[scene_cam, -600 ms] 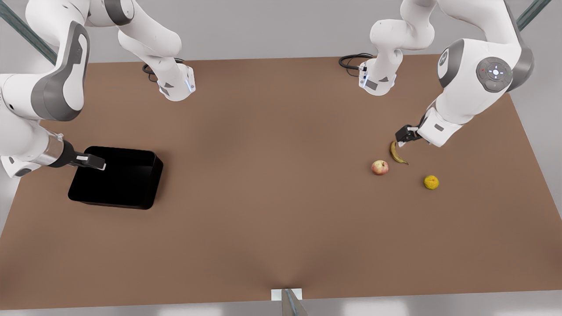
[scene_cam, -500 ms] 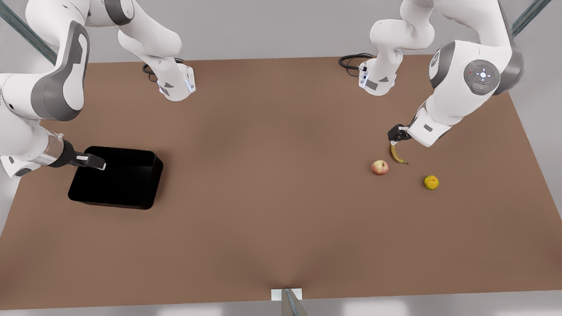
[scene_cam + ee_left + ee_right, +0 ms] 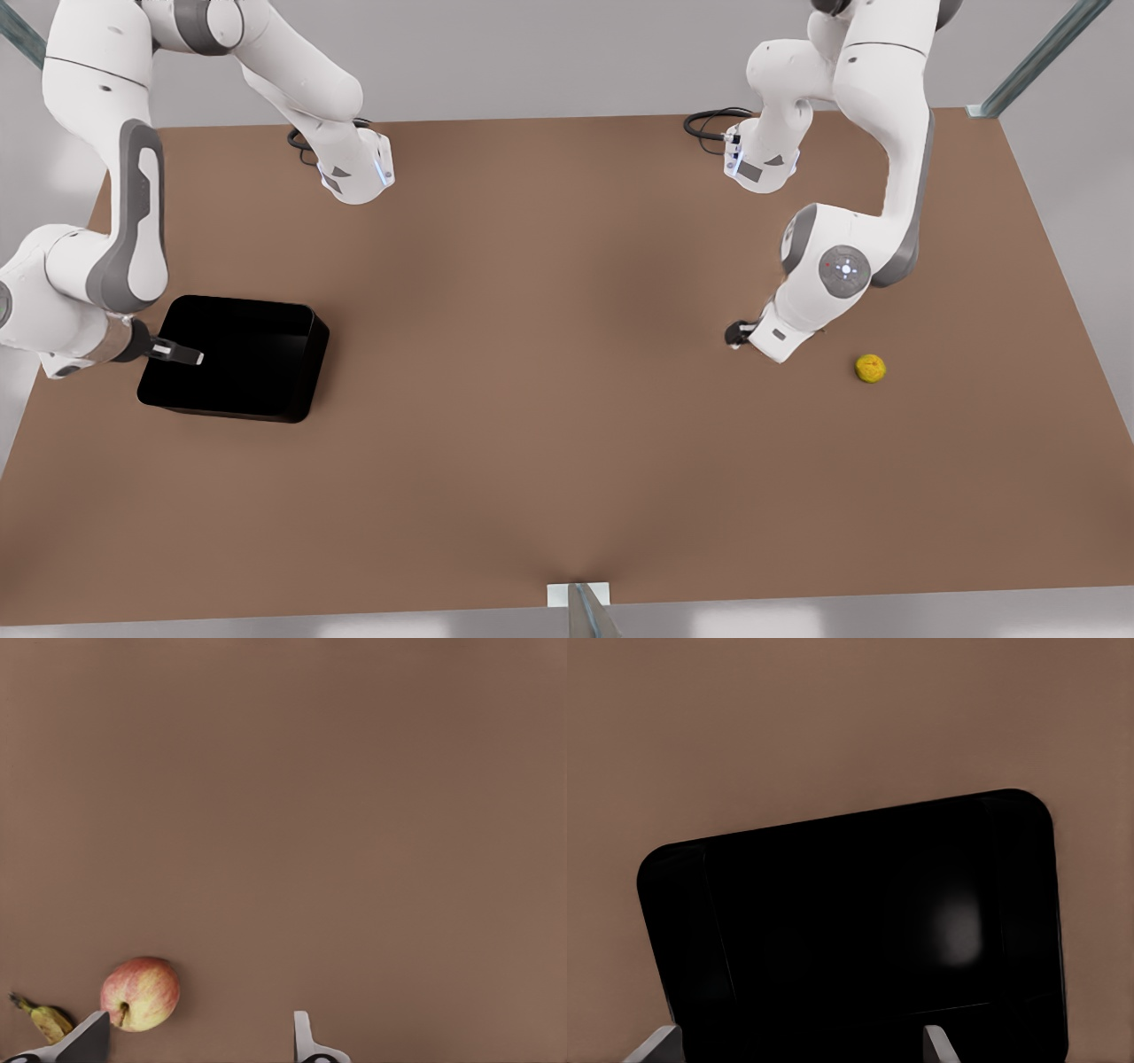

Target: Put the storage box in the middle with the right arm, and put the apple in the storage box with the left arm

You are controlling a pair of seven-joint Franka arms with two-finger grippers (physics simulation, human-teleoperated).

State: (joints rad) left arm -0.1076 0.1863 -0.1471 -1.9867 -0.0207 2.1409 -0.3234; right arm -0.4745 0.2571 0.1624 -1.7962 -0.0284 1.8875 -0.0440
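Left gripper (image 3: 199,1036) spread wide, low over table (image 3: 549,372), apple (image 3: 140,993) clear of the fingertips. Right gripper (image 3: 177,354) spread over box (image 3: 266,372) edge, gripping nothing.

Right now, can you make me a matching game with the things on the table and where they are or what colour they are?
Things:
1. storage box
2. apple
3. citrus fruit
4. banana

Clues:
A. rough and yellow-orange, alone on the front view's right
B. glossy black, under the right gripper
C. small and browned, next to the apple
D. red and yellowish, beside the open left gripper

Pairs: 1-B, 2-D, 3-A, 4-C
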